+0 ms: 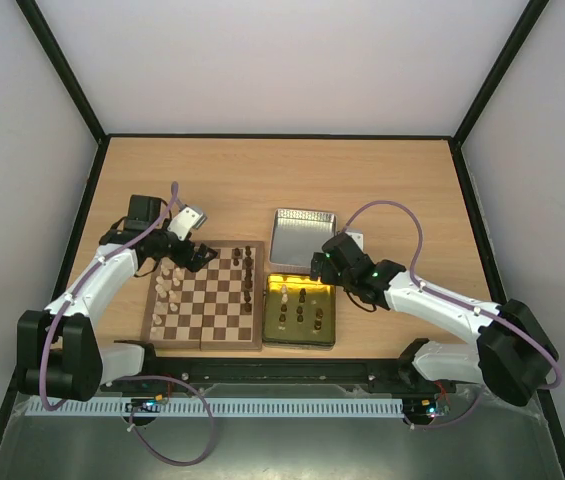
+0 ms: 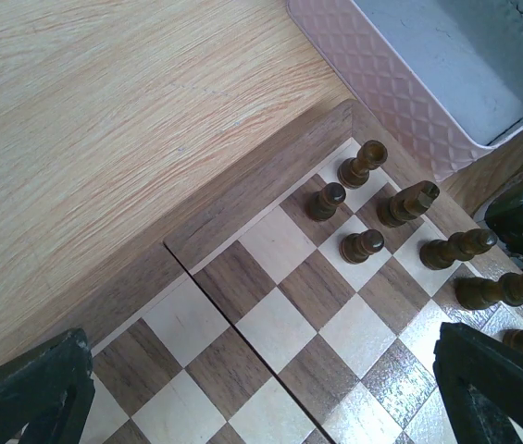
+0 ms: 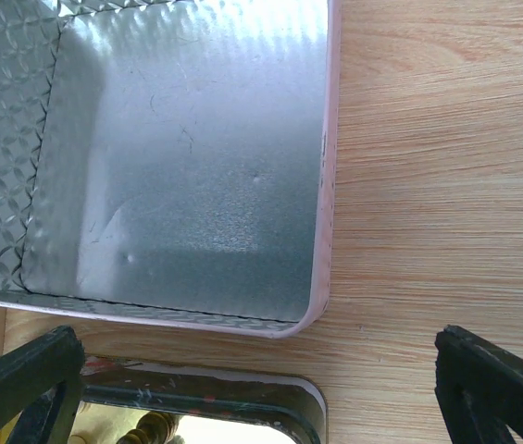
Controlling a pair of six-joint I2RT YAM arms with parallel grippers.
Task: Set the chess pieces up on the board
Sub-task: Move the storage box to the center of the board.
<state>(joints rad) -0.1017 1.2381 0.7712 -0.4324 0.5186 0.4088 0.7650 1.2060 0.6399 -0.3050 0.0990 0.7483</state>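
The board [image 1: 207, 312] lies in front of the left arm. Cream chess pieces [image 1: 167, 285] stand along its left side and dark pieces [image 1: 249, 270] along its right side. More pieces [image 1: 302, 305] stand in the gold tin [image 1: 274, 338] right of the board. My left gripper [image 1: 194, 255] is open and empty above the board's far edge. In the left wrist view it [image 2: 261, 407] hangs over bare squares [image 2: 280, 324], with dark pieces [image 2: 363, 245] ahead to the right. My right gripper [image 1: 320, 268] is open and empty over the tin's far edge, as the right wrist view [image 3: 261, 398] shows.
An empty silver-grey tray [image 1: 302, 235] sits behind the tin; it takes up the upper left of the right wrist view [image 3: 187, 166]. The tin's dark rim [image 3: 224, 398] lies just below it, with one piece [image 3: 141, 430] showing. The tray's corner [image 2: 400, 102] borders the board.
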